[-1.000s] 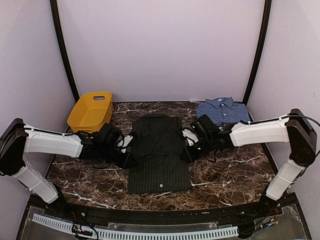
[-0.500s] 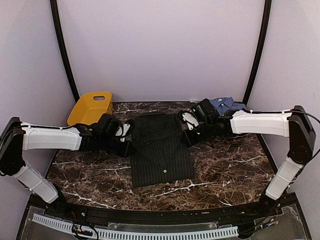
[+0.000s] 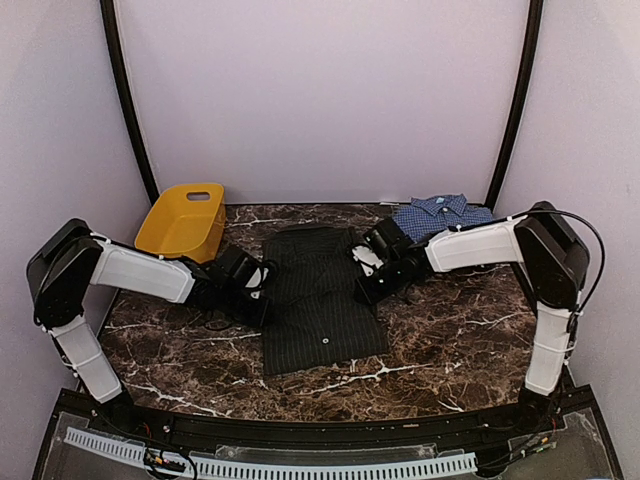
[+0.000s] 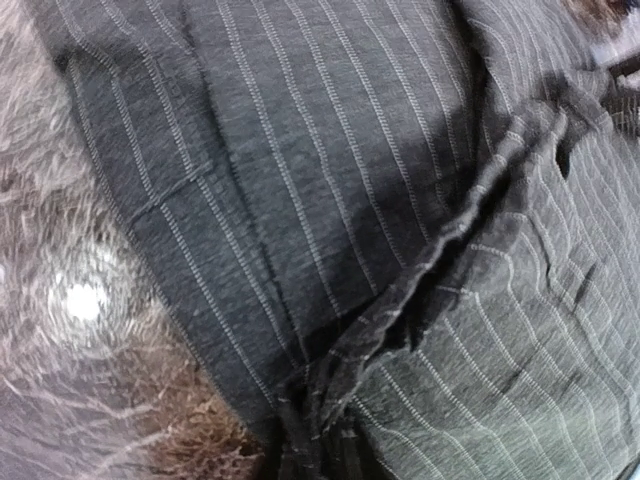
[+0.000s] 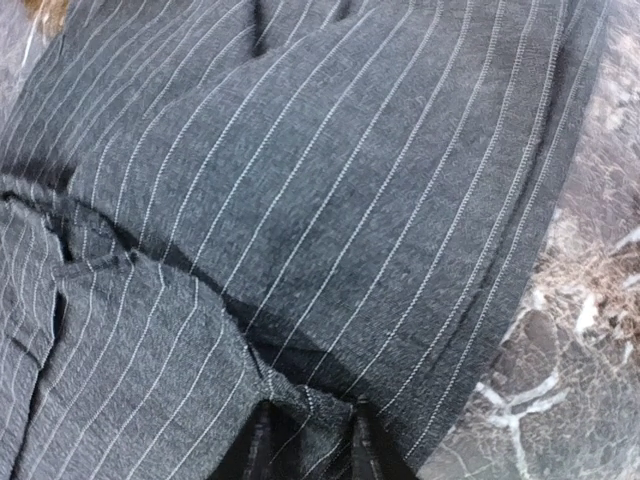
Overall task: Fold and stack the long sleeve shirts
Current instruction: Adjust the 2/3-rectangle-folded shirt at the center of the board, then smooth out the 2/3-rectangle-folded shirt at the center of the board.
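Note:
The black pinstriped long sleeve shirt [image 3: 322,305] lies folded into a compact rectangle in the middle of the table. My left gripper [image 3: 262,298] is at its left edge, and up close my left gripper [image 4: 315,455] is shut on a bunched ridge of the black cloth [image 4: 330,200]. My right gripper [image 3: 363,284] is at the shirt's right edge. In the right wrist view my right gripper [image 5: 310,450] has its fingers [image 5: 258,450] slightly apart, a fold of the black cloth [image 5: 330,200] lying between them. The blue checked shirt [image 3: 445,215] lies folded at the back right.
A yellow plastic basket [image 3: 182,222] stands at the back left, close behind my left arm. The dark marble table [image 3: 460,340] shows bare to the right and in front of the black shirt. Black frame posts [image 3: 128,110] stand at both back corners.
Both grippers carried the black shirt's edges toward the back, then drew in along its sides. The right arm has uncovered the blue shirt, and its jaws have parted.

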Robot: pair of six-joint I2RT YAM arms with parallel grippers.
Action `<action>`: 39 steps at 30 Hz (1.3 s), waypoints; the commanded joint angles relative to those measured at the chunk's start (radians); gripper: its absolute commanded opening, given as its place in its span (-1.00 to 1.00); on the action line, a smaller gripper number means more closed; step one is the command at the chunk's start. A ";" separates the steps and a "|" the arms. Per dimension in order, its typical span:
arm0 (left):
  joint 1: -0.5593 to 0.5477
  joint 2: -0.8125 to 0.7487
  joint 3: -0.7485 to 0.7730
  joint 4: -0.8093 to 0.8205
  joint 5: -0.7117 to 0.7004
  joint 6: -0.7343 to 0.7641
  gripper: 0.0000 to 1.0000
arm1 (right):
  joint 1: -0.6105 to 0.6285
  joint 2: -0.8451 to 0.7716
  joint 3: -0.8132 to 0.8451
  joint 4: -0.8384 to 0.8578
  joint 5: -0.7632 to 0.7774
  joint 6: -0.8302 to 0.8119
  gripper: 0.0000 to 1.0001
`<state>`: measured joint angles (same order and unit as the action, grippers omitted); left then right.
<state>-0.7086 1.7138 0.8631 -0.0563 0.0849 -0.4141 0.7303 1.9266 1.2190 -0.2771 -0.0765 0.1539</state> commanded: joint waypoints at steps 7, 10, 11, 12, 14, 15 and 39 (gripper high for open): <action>0.006 -0.135 -0.069 0.108 -0.046 -0.024 -0.06 | 0.002 -0.202 -0.090 0.040 0.045 0.019 -0.12; 0.006 -0.188 -0.091 0.127 -0.049 -0.014 0.13 | 0.027 -0.264 -0.142 0.042 0.033 0.027 -0.04; 0.006 -0.212 -0.101 0.131 -0.045 -0.008 0.17 | 0.040 -0.280 -0.156 0.043 0.028 0.030 -0.03; 0.006 -0.223 -0.106 0.134 -0.042 -0.004 0.24 | 0.055 -0.295 -0.169 0.046 0.018 0.030 -0.02; 0.006 -0.253 -0.123 0.138 -0.026 0.003 0.34 | 0.097 -0.316 -0.191 0.051 -0.004 0.025 0.00; 0.006 -0.275 -0.136 0.140 -0.021 0.007 0.38 | 0.116 -0.320 -0.202 0.057 -0.017 0.019 0.01; 0.003 -0.326 -0.305 0.310 0.162 -0.011 0.51 | 0.203 -0.255 -0.452 0.161 -0.065 0.101 -0.02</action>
<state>-0.7086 1.3918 0.5915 0.1986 0.1902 -0.4324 0.9329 1.6825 0.8288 -0.1032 -0.1562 0.2104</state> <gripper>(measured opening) 0.755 0.485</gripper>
